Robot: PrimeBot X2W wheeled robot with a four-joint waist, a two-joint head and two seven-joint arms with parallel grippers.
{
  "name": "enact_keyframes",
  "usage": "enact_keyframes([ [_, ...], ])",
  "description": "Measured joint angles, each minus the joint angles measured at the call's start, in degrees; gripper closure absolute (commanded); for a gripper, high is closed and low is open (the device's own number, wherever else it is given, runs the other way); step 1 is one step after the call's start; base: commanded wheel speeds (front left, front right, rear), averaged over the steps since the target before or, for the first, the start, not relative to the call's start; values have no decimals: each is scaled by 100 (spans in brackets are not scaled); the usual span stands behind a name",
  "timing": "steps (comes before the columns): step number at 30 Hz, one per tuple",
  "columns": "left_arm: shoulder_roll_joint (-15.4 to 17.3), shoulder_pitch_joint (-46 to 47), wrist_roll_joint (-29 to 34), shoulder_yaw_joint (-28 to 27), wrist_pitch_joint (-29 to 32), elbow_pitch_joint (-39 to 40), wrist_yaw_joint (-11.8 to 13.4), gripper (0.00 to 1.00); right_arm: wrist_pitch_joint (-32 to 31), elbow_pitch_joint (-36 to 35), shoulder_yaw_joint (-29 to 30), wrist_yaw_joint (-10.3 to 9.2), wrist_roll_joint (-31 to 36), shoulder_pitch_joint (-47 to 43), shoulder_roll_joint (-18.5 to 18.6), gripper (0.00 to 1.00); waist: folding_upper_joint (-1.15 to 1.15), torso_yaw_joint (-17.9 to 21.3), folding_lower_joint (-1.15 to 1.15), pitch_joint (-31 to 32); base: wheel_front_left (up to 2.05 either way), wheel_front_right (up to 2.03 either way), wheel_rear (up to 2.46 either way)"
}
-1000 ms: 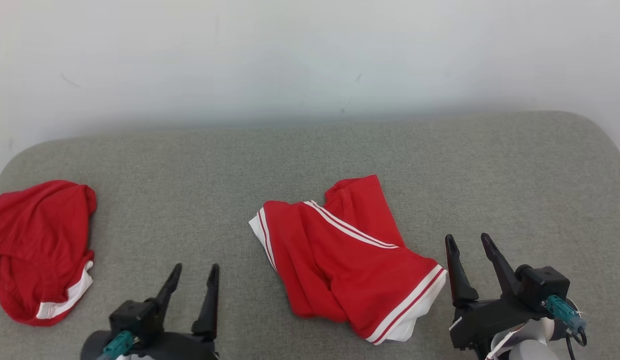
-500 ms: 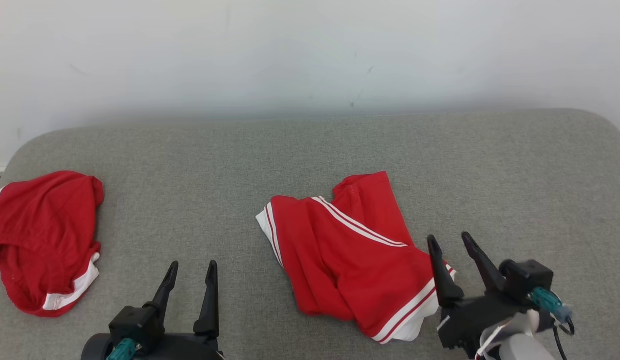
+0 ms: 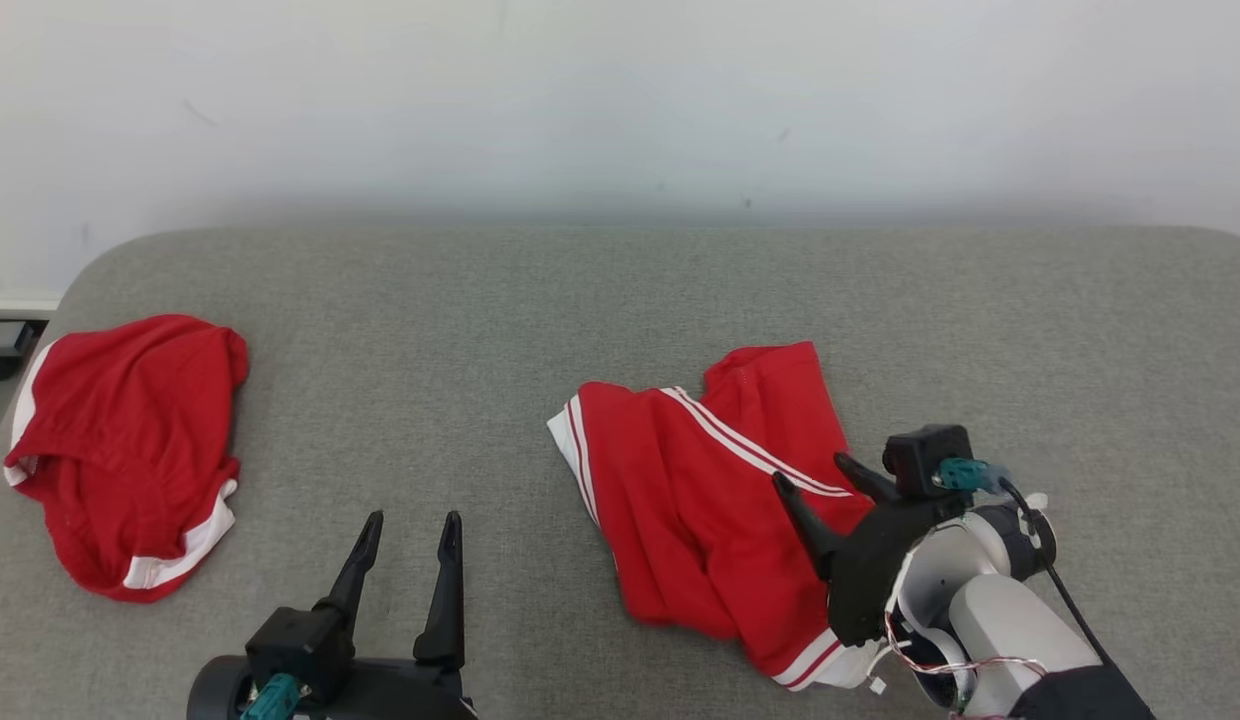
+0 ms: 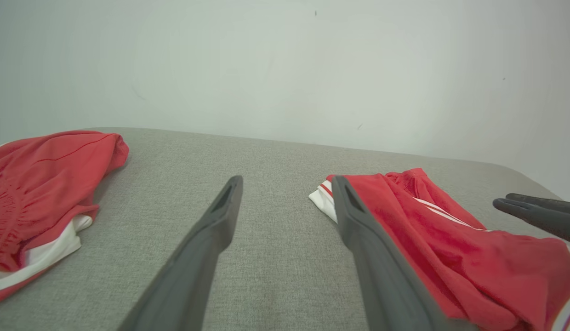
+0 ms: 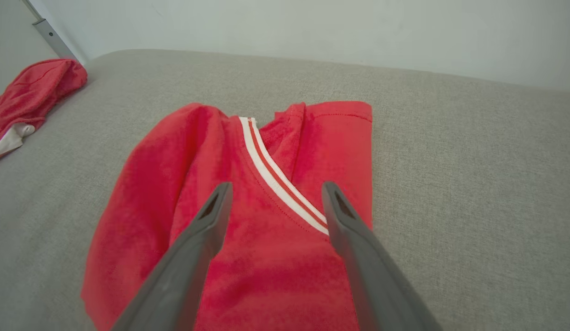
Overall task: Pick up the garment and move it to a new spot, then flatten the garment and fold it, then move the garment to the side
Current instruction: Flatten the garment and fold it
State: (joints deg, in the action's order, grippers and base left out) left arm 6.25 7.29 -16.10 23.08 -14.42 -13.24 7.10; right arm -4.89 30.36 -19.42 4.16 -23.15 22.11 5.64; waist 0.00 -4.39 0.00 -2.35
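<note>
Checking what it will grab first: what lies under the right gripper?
The right gripper, open, hangs over the red shorts with white stripes, crumpled on the grey cushion. Its arm covers the shorts' near right corner, and the cushion beneath the shorts is hidden.

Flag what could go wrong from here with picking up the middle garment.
1. The right gripper has its fingers open over the bunched middle of the striped garment, not an edge; closing there may lift a wad.
2. A second red garment lies at the left end of the grey cushion; a careless placement could land on it.
</note>
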Motion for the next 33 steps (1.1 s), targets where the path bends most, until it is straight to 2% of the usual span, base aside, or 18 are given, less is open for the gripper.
enact_keyframes([
  [5,-46,3,3,8,0,4,1,0,-606,566,-202,66,8,238,-1,0,0,-134,0,-15,0,0,0],
  [11,-66,3,2,5,0,4,1,0,-1055,1062,-328,91,8,332,-10,0,0,-276,0,-64,0,0,0],
  [12,-66,3,2,-1,0,3,1,0,-1091,1094,-341,97,8,333,-11,38,0,-295,0,-74,0,0,0],
  [13,-67,3,2,-24,0,-1,1,0,-1112,1136,-385,108,18,354,-10,98,0,-311,0,-83,0,0,0],
  [14,-66,3,2,-47,0,-3,1,0,-1125,1178,-419,129,41,403,-11,100,0,-322,0,-90,0,0,0],
  [33,-97,3,0,-124,0,-56,1,0,-584,1241,-457,241,-3,942,-59,100,0,-246,0,-76,0,0,0],
])
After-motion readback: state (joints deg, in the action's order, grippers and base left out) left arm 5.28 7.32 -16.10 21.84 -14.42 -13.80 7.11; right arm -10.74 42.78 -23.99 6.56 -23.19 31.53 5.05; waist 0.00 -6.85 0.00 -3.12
